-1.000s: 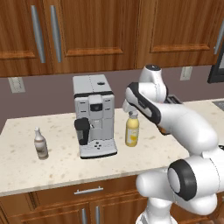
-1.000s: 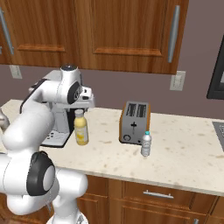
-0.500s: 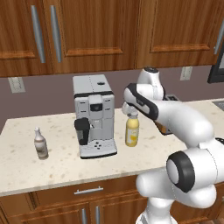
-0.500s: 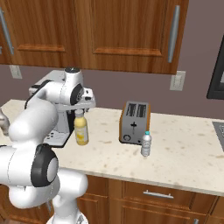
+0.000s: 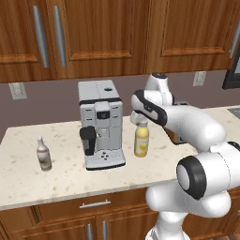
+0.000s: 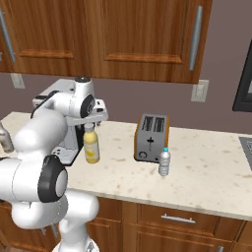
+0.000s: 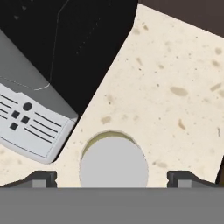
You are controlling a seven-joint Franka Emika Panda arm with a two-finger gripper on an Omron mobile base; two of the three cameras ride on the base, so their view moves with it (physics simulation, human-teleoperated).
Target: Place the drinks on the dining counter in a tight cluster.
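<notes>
The two-finger gripper (image 7: 112, 178) has been lowered since the earlier frame and is held wide apart directly above the white cap of the yellow juice bottle (image 5: 141, 139), nothing gripped. The bottle is left unmoved around the middle of the speckled beige counter's (image 6: 206, 167) depth, beside the grey coffee machine (image 5: 100, 123).
</notes>
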